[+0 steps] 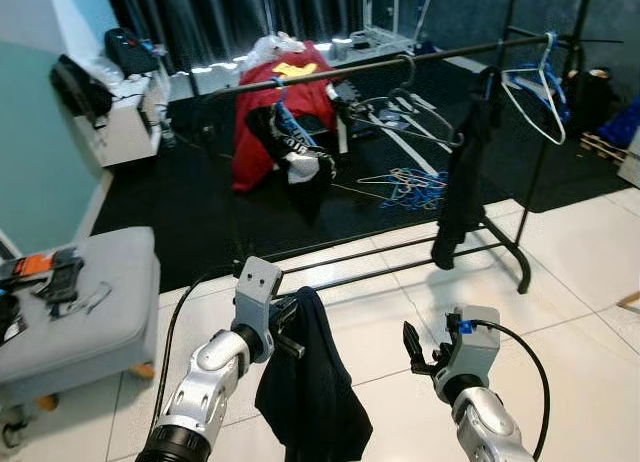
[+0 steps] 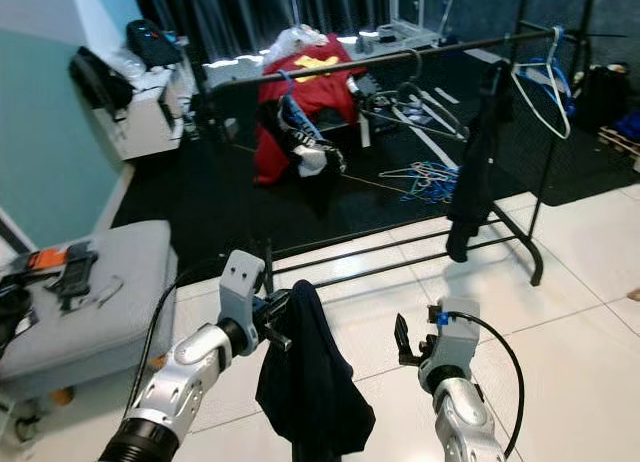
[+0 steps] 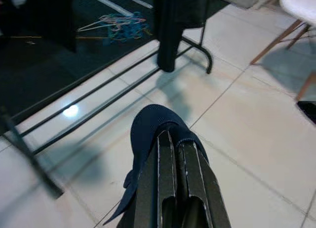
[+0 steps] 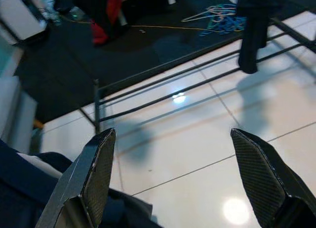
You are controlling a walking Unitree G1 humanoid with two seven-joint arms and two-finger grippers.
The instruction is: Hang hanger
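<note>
My left gripper [image 1: 296, 329] is shut on a dark navy garment [image 1: 310, 387] that drapes from its fingers toward the floor; any hanger inside it is hidden by the cloth. In the left wrist view the navy cloth [image 3: 150, 127] caps the closed fingertips [image 3: 167, 141]. My right gripper [image 1: 413, 350] stands open and empty beside the garment, its fingers [image 4: 101, 154] spread wide. Ahead runs the black clothes rail [image 1: 350, 70], carrying a white and blue hanger [image 1: 535, 94], wire hangers [image 1: 410, 112] and a hanging black garment [image 1: 462, 177].
A grey ottoman [image 1: 105, 307] with an orange and black tool [image 1: 38, 269] stands at my left. The rack's low bars [image 1: 400, 254] and foot [image 1: 522, 272] cross the white tiles. Loose hangers [image 1: 410, 185] and a red garment [image 1: 285, 107] lie beyond on the black mat.
</note>
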